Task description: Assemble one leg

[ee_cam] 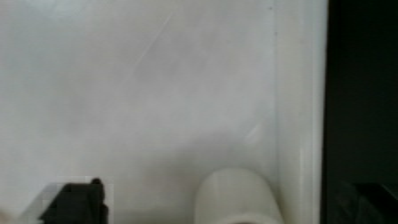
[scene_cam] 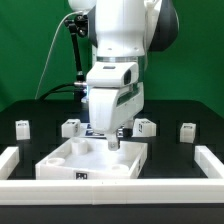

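Hovering gripper (scene_cam: pixel 110 138) wide open, seemingly empty, over panel (scene_cam: pixel 60 165).

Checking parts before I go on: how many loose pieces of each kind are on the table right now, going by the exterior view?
Small white tagged blocks (legs): 4
Large white panel with raised rims: 1
Total: 5
The gripper hangs over the panel and may hide something behind it.
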Motion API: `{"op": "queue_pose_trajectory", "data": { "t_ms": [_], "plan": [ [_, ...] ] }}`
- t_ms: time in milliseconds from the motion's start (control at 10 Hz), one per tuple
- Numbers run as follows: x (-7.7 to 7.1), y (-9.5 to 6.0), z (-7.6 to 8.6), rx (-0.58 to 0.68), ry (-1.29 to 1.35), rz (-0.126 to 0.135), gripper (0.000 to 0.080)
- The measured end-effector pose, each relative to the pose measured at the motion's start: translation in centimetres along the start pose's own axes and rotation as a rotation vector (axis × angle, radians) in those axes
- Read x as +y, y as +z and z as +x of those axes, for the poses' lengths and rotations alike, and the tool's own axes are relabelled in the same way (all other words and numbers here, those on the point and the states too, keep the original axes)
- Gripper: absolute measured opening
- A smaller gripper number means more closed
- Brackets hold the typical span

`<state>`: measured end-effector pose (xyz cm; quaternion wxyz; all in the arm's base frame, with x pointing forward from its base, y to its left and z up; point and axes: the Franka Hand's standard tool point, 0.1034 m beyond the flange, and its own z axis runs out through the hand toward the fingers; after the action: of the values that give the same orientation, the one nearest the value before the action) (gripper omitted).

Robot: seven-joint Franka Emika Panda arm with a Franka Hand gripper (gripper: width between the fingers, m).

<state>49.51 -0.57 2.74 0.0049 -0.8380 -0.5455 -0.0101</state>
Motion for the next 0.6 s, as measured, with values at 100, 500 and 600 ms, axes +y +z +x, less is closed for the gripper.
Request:
{"op": "queue_pose_trajectory", "data": {
  "t_ms": [100,500,600],
  "plan": [
    [-0.2,0.8,-0.5,-0.004,0.009,0.014,0.065],
    [-0.7,1.8,-1.0,-0.009,0.016,0.033,0.065],
    [-0.7,1.8,-1.0,-0.01,0.016,0.034,0.0555]
  ]
}}
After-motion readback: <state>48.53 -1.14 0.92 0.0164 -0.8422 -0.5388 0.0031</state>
